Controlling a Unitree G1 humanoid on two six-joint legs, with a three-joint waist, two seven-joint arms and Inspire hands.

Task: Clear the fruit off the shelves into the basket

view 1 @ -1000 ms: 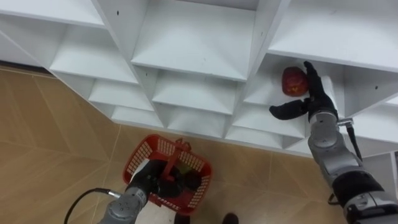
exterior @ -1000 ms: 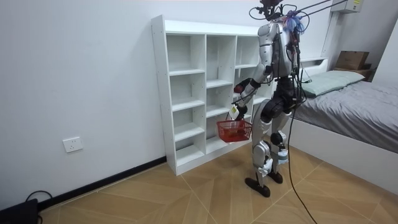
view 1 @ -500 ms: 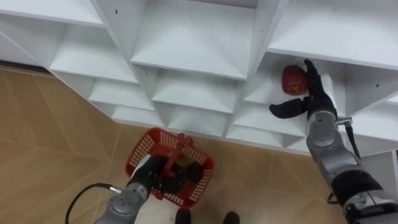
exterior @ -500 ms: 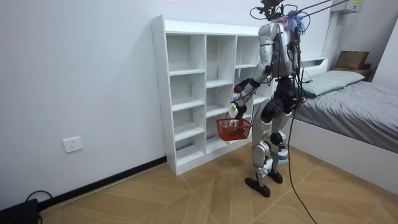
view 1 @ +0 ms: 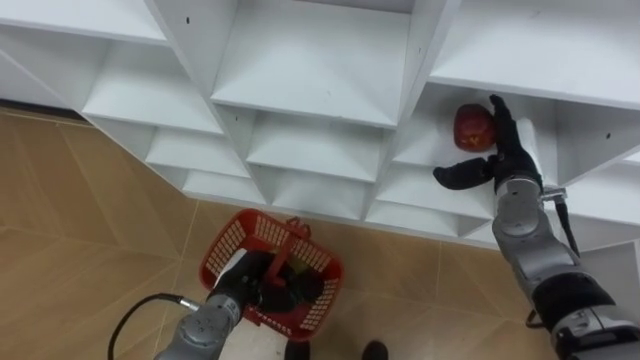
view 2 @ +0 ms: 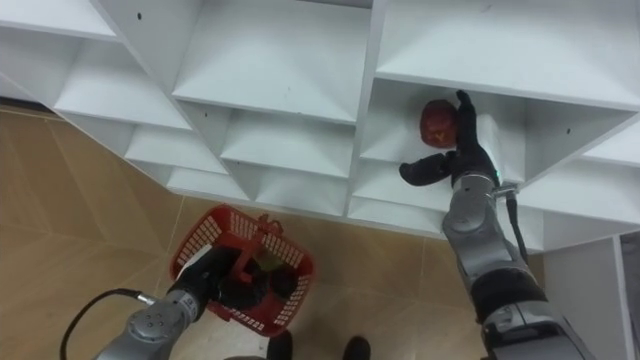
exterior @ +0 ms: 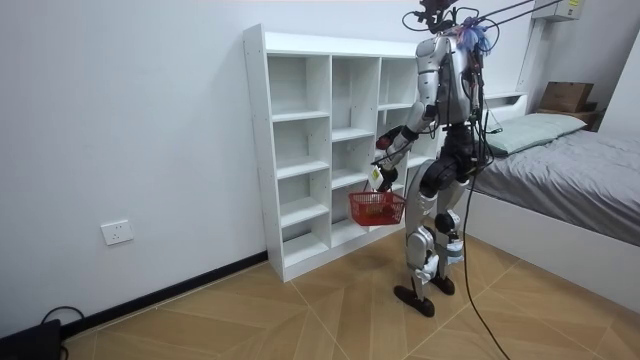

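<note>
Reach into the closet: the left hand (view 1: 243, 284), fingers clamped round the handle of the red basket (view 1: 222, 243), hangs it low to receive; the right hand (view 1: 505, 160), fingers straight and thumb apart, flanks the red fruit (view 1: 473, 128), lying just left of those fingers in a white shelf compartment (view 1: 420, 150), not yet clasped

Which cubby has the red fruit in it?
The cubby that the right hand reaches into, toward the view's right: the red fruit sits beside its straight fingers. Neighbouring cubbies hold nothing.
</note>
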